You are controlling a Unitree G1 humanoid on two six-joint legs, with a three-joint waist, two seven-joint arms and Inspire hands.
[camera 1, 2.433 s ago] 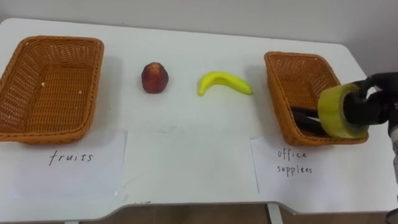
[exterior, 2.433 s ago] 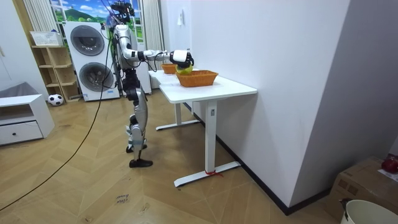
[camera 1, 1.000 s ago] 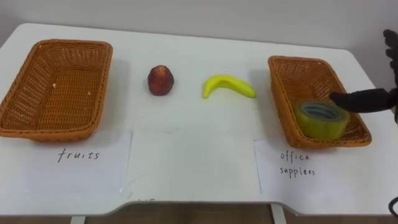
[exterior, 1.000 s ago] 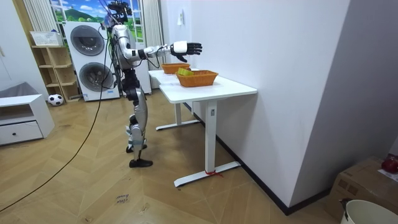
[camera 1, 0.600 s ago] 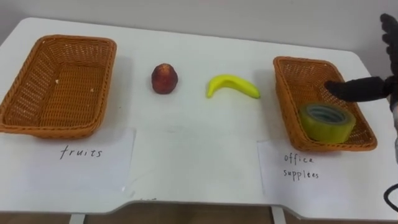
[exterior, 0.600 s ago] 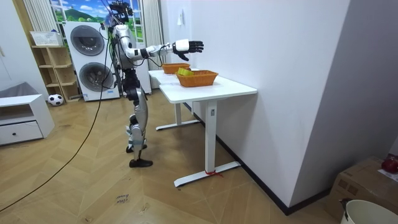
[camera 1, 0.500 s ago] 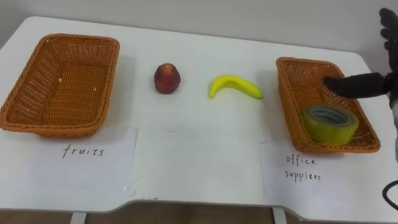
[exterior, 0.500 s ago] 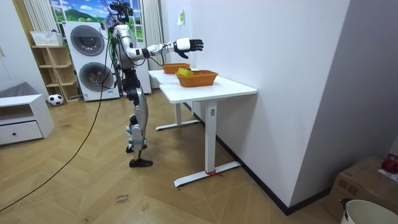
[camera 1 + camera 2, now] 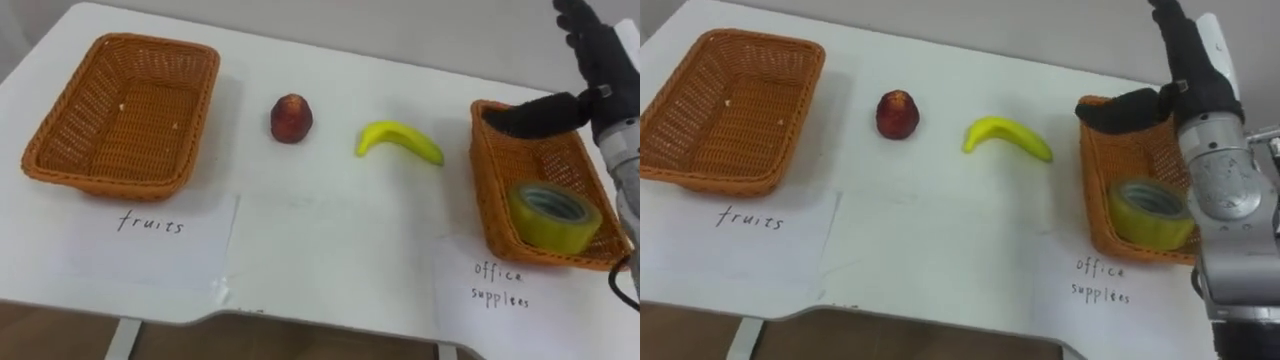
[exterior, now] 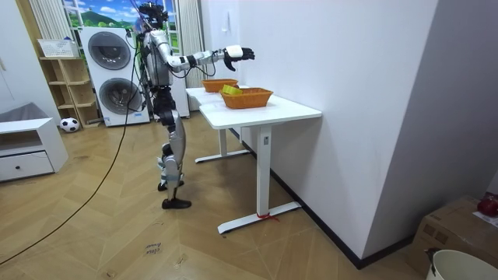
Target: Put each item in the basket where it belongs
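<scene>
Showing, left to right: empty fruit basket (image 9: pixel 130 110); red fruit (image 9: pixel 291 118) and banana (image 9: pixel 400 140), unsorted on the surface (image 9: pixel 320 230); office basket (image 9: pixel 487 185) now holding the released tape roll (image 9: pixel 553 213); right robot hand (image 9: pixel 600 70), fingers spread and empty, risen above it. Fruit remains to sort.

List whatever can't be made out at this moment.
Office supplies basket: its right side is hidden behind the robot's forearm, right eye view.
Right robot hand: fingertips cut off by the top edge, eye views.
Red fruit and banana: too small to pick out, room view.
</scene>
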